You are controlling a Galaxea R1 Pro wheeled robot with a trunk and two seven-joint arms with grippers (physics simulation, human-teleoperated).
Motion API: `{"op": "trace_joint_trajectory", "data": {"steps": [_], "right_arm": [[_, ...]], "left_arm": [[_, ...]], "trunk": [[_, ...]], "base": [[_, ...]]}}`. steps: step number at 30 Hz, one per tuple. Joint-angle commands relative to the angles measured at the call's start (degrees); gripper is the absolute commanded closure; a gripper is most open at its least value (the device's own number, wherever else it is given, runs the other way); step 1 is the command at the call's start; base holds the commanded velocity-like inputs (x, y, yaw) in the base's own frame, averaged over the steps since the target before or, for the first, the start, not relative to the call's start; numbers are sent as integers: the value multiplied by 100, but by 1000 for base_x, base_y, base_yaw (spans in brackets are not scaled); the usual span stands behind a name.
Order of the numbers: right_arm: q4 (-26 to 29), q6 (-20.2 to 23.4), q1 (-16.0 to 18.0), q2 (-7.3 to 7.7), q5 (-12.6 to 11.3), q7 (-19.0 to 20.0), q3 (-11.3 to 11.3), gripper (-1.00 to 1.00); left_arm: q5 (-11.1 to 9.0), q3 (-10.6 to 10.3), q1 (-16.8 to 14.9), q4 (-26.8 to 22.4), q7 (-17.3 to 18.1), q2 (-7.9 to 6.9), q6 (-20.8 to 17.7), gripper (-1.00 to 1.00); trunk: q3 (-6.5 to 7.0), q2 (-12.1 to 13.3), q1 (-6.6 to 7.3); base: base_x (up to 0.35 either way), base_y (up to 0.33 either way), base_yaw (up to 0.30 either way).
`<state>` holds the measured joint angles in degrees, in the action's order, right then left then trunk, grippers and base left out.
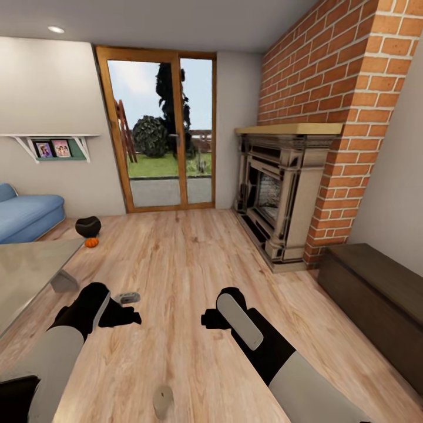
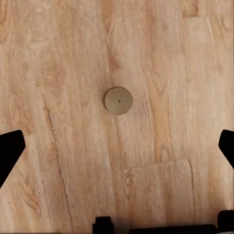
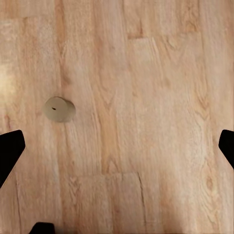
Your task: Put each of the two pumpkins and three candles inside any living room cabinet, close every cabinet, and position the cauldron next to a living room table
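- Pumpkin [image 1: 91, 242]: one, far left on the floor, touching the cauldron [image 1: 88, 225].
- Worktop [image 1: 29, 270]: cut off at left.
- Cabinet [image 1: 376, 299]: right, partly cropped.
- Left gripper [image 1: 130, 317] and right gripper [image 1: 209, 320]: jaws wide apart, empty.

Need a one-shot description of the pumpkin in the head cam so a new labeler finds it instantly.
Start at the blue sofa against the left wall, then look to the wood floor just past its near end. A glossy black cauldron sits there, and the pumpkin lies right beside it on the nearer side. It is the small bright-orange ball, the only orange thing on the floor.
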<state>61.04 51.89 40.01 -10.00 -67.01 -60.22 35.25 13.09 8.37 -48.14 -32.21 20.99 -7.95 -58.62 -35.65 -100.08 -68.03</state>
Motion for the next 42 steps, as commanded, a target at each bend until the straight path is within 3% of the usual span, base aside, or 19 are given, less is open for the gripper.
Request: {"op": "trace_joint_trajectory", "data": {"steps": [1, 5, 13, 22, 42], "right_arm": [[7, 23, 7, 0, -49, -60, 8, -100], [31, 23, 7, 0, -49, -54, 32, -100], [738, 30, -20, 5, 15, -148, 82, -100], [849, 32, -29, 15, 22, -161, 77, -100], [857, 23, -43, 21, 29, -126, 56, -100]], "left_arm": [[62, 25, -43, 64, 53, 1, -13, -100], [64, 22, -162, 301, 49, -3, -9, -100], [75, 24, -205, 393, -19, 2, -57, -100], [80, 24, -210, 393, -47, 17, -54, -100], [95, 21, -209, 382, -52, 105, 4, -100]], "trunk": [[-7, -3, -2], [-7, -3, -2], [-7, -3, -2], [-7, -3, -2], [-366, -805, -442]], "base": [[252, 177, -4], [143, 99, -2], [24, 16, 0], [1, 1, 0], [0, 0, 0]]}}
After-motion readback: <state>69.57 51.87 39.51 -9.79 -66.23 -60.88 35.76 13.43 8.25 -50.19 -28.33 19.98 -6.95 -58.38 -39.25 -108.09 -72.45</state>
